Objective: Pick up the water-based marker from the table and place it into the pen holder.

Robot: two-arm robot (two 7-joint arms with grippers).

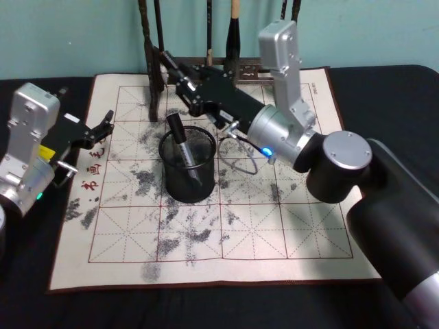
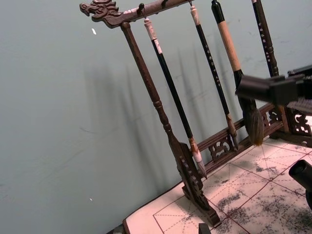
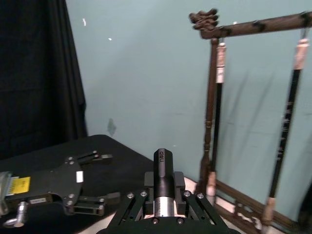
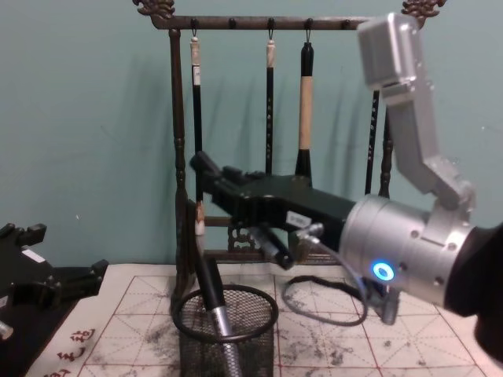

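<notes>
I judge pickup done: the right tool [image 1: 182,79] clamps the water-based marker [image 3: 164,165] above the mid-frame pen holder [image 1: 180,188], where another pen [image 1: 184,147] stands; insertion remains; the left tool [image 1: 106,129] sits open, far left.

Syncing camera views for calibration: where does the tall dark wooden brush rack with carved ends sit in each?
Head: dark wooden brush rack at the far edge, beyond the right gripper.
Left wrist: rack mid-picture.
Right wrist: rack at right, past the held marker.
Chest: rack behind the right gripper.
Shared: teal wall behind it.
</notes>
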